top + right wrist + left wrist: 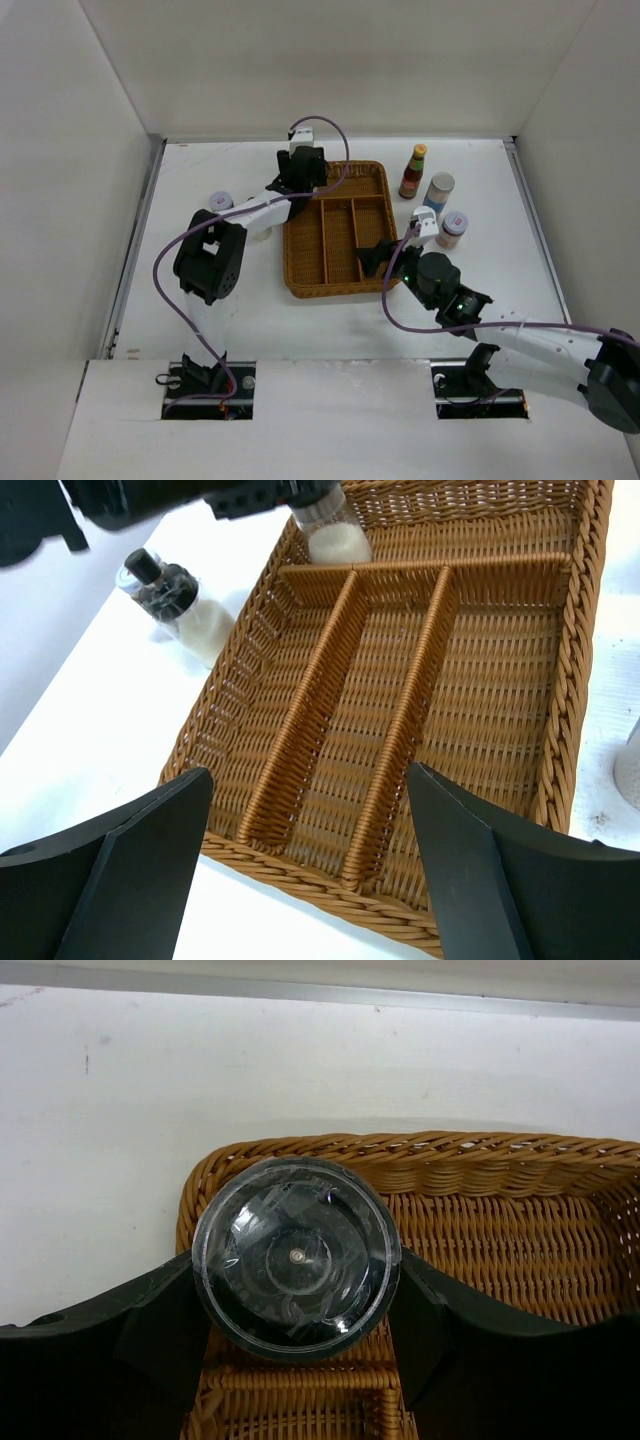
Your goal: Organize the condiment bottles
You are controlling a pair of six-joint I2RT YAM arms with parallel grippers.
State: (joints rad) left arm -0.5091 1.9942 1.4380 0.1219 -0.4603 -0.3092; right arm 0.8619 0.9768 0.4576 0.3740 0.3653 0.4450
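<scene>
Clearly, the jar (295, 1258) is clamped between the two fingers of the left gripper (302, 172), one finger on each side of its body. It is carried upright, so that its clear round lid faces the left wrist camera. Its long axis is vertical, and it is placed over the far left corner of the tray (480, 1155), inside the cross compartment beyond the divider (420, 565). White contents are seen in the right wrist view, but the jar's base is hidden behind the divider. Whether it rests on the wicker floor cannot be told.

The coming move is judged to turn on this relation: the compartment lies straight below the jar, so only a short descent and a release are needed, with no sideways shift. Some care is called for, since the tray's left wall is just beside the jar.

The right gripper (308, 780) is spread wide and empty, above the tray's near end, well apart from the jar. A dark-capped shaker (185, 610) stands on the surface (200, 1080) left of the tray, nearer the left arm. The sauce bottle (413, 172) and the cylinder (438, 192) stand to the tray's right, nearer the right arm.
</scene>
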